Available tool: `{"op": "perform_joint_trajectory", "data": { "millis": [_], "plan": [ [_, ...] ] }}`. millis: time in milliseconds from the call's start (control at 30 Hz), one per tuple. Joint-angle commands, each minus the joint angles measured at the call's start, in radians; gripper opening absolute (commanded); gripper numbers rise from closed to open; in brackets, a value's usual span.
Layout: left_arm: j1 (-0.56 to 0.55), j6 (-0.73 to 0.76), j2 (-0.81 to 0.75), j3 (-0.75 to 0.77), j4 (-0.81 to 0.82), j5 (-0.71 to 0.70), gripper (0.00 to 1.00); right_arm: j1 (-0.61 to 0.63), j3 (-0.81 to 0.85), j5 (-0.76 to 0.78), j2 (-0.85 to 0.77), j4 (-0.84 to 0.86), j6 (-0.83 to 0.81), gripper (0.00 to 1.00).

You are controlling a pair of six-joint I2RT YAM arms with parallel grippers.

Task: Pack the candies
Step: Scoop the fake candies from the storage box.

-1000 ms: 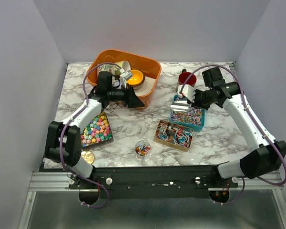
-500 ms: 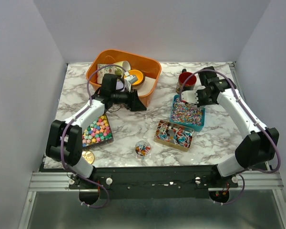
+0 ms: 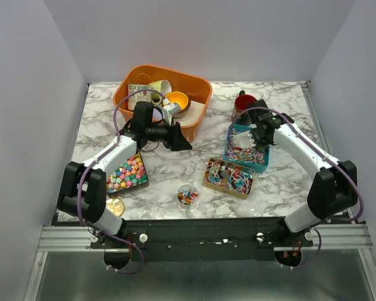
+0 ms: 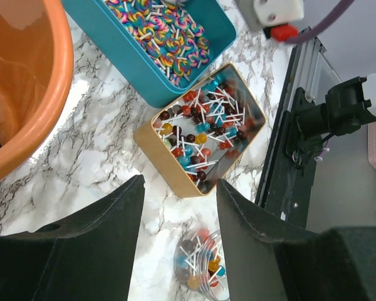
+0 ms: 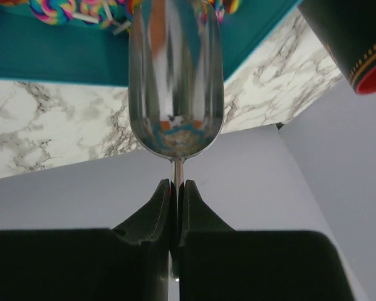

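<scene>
right tool (image 5: 174, 188) is clamping tight on the thin handle of a metal scoop (image 5: 175, 81), with the bowl hanging at the wall of the teal tin (image 4: 116, 59). left tool (image 4: 178, 204) is hovering over the counter (image 3: 169, 166), fingers apart, just beside the orange bin (image 4: 25, 94). candies (image 4: 166, 28) are lying in the teal tin, the gold tin (image 4: 160, 160) and the left tray (image 3: 146, 170).

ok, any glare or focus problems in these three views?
Right wrist: the scoop is mirror-bright, full of streaky reflections; the right hand pinching its handle is near-black, no detail. Left wrist: pale glare on the orange bin wall; the open left hand is a dark silhouette, the candies beyond sharp. Top external: even light, soft shadows, nothing blown out.
</scene>
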Motion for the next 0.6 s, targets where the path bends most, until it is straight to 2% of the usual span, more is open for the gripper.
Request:
{"op": "perform_joint_trajectory", "data": {
  "millis": [0,233,400,567],
  "plan": [
    [-0.003,-0.002,-0.040,-0.024,0.022,-0.014,0.59,0.054,-0.066,0.060,0.015,0.055,-0.009,0.01],
    [-0.003,0.005,-0.055,-0.050,0.019,-0.018,0.59,0.125,0.052,-0.046,0.050,-0.072,0.124,0.01],
    [-0.003,-0.012,-0.040,-0.052,0.045,-0.020,0.59,0.139,0.087,-0.092,0.050,-0.121,0.154,0.01],
    [-0.003,-0.017,-0.029,-0.038,0.048,-0.018,0.59,0.128,0.051,-0.029,0.026,-0.094,0.138,0.01]
  ]
}}
